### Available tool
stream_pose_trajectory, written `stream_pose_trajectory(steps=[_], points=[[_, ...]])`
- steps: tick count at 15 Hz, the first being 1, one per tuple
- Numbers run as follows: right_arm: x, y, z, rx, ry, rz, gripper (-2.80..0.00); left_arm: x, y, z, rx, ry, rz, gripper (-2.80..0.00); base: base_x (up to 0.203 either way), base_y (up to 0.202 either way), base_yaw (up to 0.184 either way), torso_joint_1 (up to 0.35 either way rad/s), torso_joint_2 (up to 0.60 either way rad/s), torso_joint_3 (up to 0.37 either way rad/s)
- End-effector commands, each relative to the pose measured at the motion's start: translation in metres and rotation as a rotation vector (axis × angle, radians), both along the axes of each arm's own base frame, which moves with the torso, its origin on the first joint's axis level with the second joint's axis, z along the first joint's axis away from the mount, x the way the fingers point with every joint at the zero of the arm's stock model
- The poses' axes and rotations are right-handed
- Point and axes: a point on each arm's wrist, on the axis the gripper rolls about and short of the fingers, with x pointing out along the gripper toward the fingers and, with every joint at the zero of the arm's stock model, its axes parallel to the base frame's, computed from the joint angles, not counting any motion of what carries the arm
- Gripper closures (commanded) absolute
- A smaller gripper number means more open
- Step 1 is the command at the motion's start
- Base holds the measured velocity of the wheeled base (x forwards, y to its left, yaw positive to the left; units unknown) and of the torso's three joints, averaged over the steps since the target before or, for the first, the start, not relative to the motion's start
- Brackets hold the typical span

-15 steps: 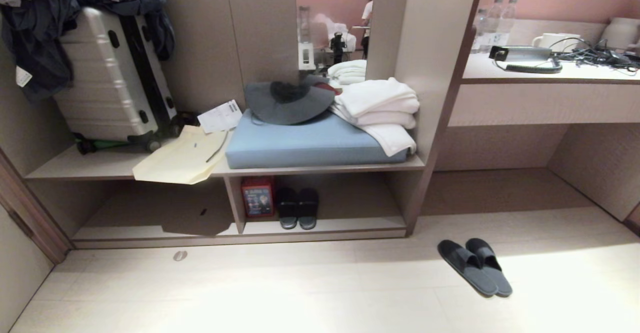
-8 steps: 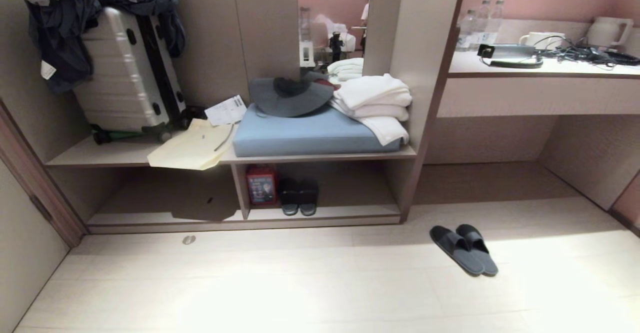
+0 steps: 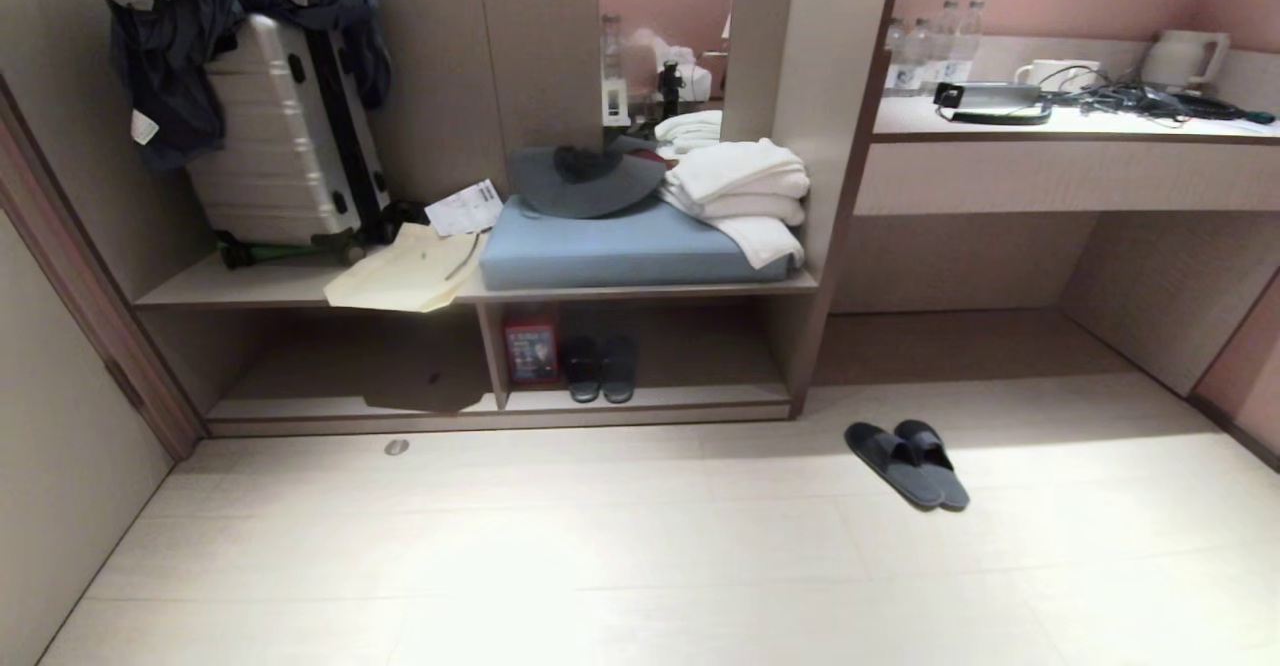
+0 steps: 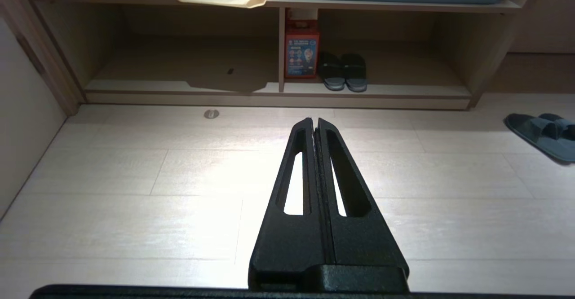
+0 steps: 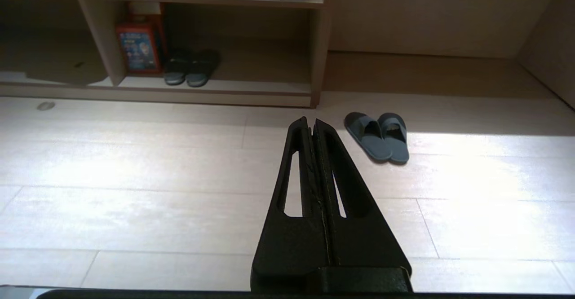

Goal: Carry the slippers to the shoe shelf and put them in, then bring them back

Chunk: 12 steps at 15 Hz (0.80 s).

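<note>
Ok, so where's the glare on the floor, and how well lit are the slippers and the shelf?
Head view: a washed-out bright patch on the floor; the slippers sit at the edge of a shadow band, and the shoe shelf interior is dim. Left wrist view: glare just beyond the shut left gripper. Right wrist view: bright floor beside the slippers, past the shut right gripper.

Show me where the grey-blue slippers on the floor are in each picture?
Head view: the slippers lie on the floor, right of the shoe shelf.
Left wrist view: slippers at the right edge.
Right wrist view: slippers just beyond the right claw.
Shared landmark: the red box.
</note>
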Motion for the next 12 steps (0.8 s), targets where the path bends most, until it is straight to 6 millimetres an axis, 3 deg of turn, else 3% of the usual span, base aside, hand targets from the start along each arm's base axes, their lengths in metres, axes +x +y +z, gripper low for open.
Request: stream_pose_trajectory(steps=[1,12], points=[[0.0000,0.0000,0.0000,0.001,0.000,0.001,0.00,0.0001,0.0000,0.0001,-0.001,0.001,0.000,0.00,-0.195,0.000,0.000,0.003,0.00,-0.004],[0.0000,0.0000,0.0000,0.000,0.000,0.001,0.00,0.0001,0.0000,0.0001,-0.001,0.001,0.000,0.00,-0.195,0.000,0.000,0.002,0.00,0.000]])
